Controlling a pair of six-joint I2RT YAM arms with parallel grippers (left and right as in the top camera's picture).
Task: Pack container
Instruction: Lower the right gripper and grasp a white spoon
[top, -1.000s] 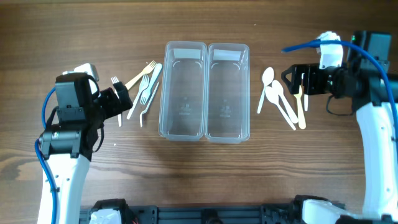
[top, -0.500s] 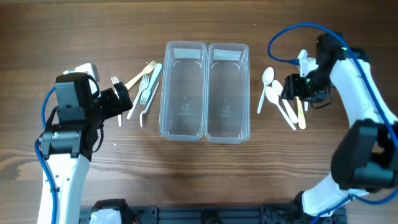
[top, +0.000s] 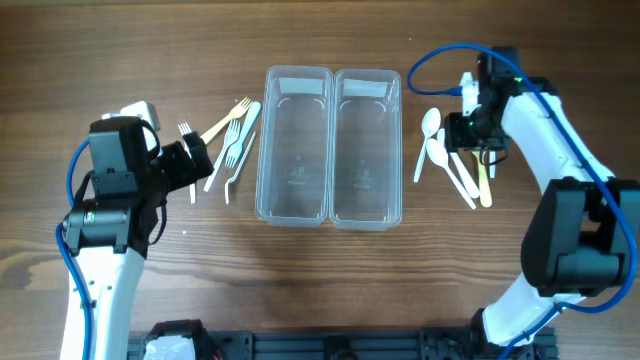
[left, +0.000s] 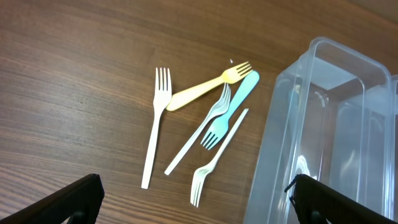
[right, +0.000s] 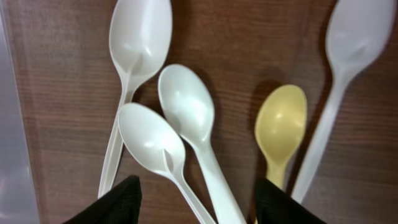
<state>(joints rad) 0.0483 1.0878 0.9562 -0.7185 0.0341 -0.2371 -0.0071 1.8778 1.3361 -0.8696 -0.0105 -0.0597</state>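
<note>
The white spoons (right: 186, 106) lie at three o'clock of the two clear containers (top: 331, 150), bowls toward twelve, handles trailing toward six. The right gripper (right: 196, 190) hangs directly over them, jaws partly open and empty, much nearer than the left gripper (top: 195, 160) off at nine.

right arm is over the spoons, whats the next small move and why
Probably lower the right gripper straight down and close on the middle white spoon: its fingers are open with that spoon's handle running between them, nothing is held, and the right container nearby is empty.
</note>
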